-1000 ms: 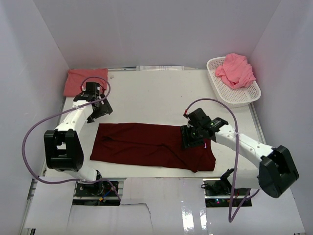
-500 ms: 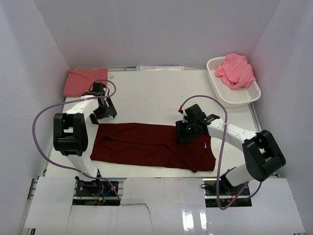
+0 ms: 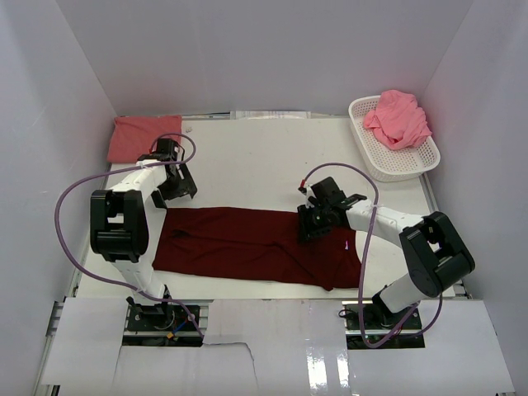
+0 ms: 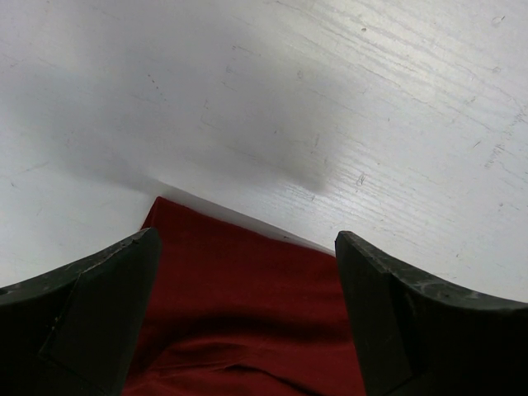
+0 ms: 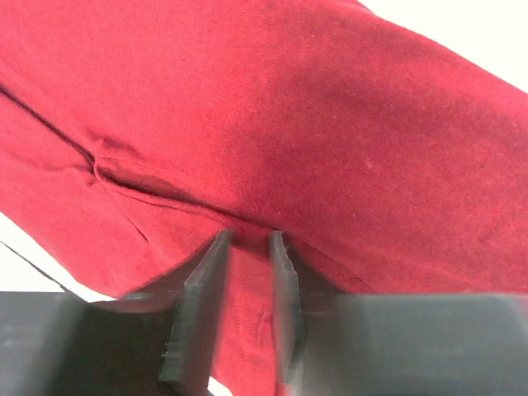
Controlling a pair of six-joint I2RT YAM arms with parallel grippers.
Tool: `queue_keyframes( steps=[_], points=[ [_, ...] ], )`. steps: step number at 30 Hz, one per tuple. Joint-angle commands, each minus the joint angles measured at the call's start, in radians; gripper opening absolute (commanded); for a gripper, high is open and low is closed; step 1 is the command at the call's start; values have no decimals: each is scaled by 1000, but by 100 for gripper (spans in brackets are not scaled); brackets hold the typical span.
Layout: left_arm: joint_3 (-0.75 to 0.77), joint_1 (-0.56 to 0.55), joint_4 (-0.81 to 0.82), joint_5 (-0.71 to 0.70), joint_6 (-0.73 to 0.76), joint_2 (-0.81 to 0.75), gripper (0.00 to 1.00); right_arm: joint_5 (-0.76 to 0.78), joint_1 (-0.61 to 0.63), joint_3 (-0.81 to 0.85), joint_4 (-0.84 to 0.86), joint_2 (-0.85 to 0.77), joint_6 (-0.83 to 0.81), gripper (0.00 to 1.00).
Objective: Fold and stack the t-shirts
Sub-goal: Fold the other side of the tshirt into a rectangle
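Right gripper around fold of maroon t-shirt

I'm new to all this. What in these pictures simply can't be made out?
Right wrist view: whether the right gripper truly pinches the maroon shirt; cloth fills the narrow gap.
Top view: that gripper's fingertips, hidden under its own body.
Top view: anything beneath the pink shirt in the basket.
Left wrist view: most of the maroon shirt, cut off by the bottom edge and the left gripper.
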Motion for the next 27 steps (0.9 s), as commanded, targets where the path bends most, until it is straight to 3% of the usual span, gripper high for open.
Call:
queue_keyframes(
  steps=[1,3,4,15,19,20,21,23,26,27],
  points=[
    [29,-1,5,-6,7,-8,98,-40,-3,1,38,-2,-16,27],
    [26,-1,6,-5,5,-5,97,-54,-3,3,39,-9,-15,10],
    [26,-1,6,-5,5,-3,97,-67,-3,3,36,-14,-12,8],
    [27,-1,6,-5,2,-9,97,-272,111,-69,-39,-253,170,8],
    [27,0,11,3,2,-3,97,-415,198,-204,62,-267,290,8],
    [27,-1,11,5,2,-2,97,-435,212,-216,91,-264,306,11],
    [27,0,11,8,2,0,97,-452,218,-221,108,-259,312,42],
    [27,-1,11,12,2,5,97,-443,215,-201,81,-290,303,62],
    [30,0,9,18,4,0,97,-372,157,-108,17,-365,269,68],
    [33,-3,9,22,5,-3,97,-208,137,-63,-108,-377,243,68]
  ],
)
